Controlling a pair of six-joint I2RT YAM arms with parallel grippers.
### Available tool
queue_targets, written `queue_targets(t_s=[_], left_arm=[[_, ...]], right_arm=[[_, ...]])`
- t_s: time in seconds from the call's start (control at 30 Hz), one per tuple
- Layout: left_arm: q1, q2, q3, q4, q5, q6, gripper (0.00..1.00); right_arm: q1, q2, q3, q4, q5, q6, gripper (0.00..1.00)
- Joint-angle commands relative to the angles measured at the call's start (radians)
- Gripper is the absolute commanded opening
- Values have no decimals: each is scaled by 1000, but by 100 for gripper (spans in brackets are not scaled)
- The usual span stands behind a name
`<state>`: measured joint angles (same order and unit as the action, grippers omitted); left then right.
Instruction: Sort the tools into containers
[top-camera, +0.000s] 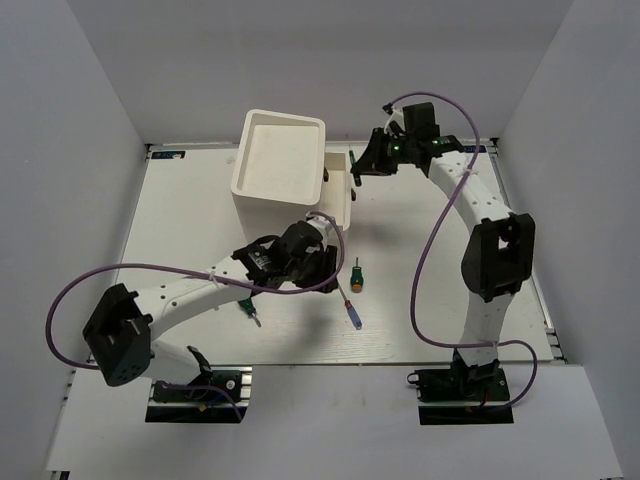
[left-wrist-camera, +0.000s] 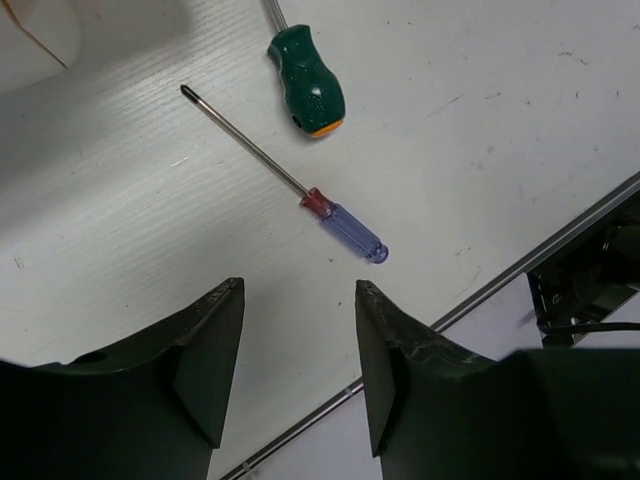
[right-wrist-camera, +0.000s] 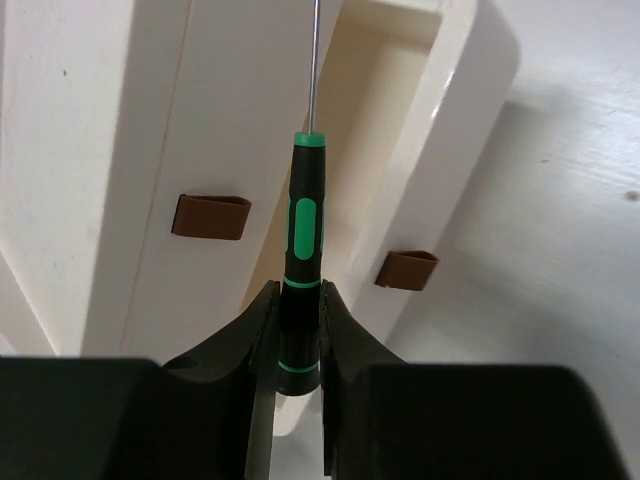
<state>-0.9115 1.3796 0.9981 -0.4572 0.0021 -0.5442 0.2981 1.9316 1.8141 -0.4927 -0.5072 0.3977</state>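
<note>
Looking down from the top view, can spot the white cabinet (top-camera: 262, 160) sitting in the upper middle of the frame, with one drawer (top-camera: 342, 195) pulled out on its right side. Got the right gripper (top-camera: 362, 172) just beside that drawer, clamped tight on the thin dark-handled screwdriver (right-wrist-camera: 305, 225) with the green accents. From the right wrist view, can make out the shaft pointing straight up the frame over the open drawer slot, with two brown knobs (right-wrist-camera: 210, 216) either side of the handle. Can't tell whether the tip touches anything. Lower down in the top view, got the left gripper (left-wrist-camera: 300, 290) hanging over the tabletop (left-wrist-camera: 500, 120), spread open and holding nothing. Just past it, mid-frame in the left wrist view, can see the thin blue-handled screwdriver (left-wrist-camera: 300, 187) lying flat, tip toward the upper left. Near it at the top edge, not touching, the stubby green-handled screwdriver (left-wrist-camera: 308, 85). Also spotting a small green-handled tool (top-camera: 248, 312) poking out beneath the left arm (top-camera: 190, 295), lower left of the top view, too small to identify.
</note>
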Motion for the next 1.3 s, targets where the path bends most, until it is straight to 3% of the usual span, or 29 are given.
queue_targets(t_s=[0.0,0.27,0.33,0.43,0.53,0.87,0.97,1.27], left_arm=[[-13,-8,-1,25,18,-16,59],[-46,55,30,25,18,-34,64],[-55,80,39,25,18,-45,66],[-55,116,50,25,28,-54,67],[-55,150,69,34,54,-103,68],[-73,323,276,-191,15,-264,59],[-84,380,323,-305,-20,-338,58],[-125,464,364,-370,-54,-474,58]], right_arm=[[42,30,22,40,-67,101,0],[93,56,21,63,-42,107,2],[101,53,10,62,-48,95,21],[98,44,2,62,-56,79,42],[90,24,-1,59,-59,49,54],[-2,-82,-32,28,18,-85,59],[-42,-118,-82,60,64,-95,62],[-174,-255,-312,152,24,-59,62]])
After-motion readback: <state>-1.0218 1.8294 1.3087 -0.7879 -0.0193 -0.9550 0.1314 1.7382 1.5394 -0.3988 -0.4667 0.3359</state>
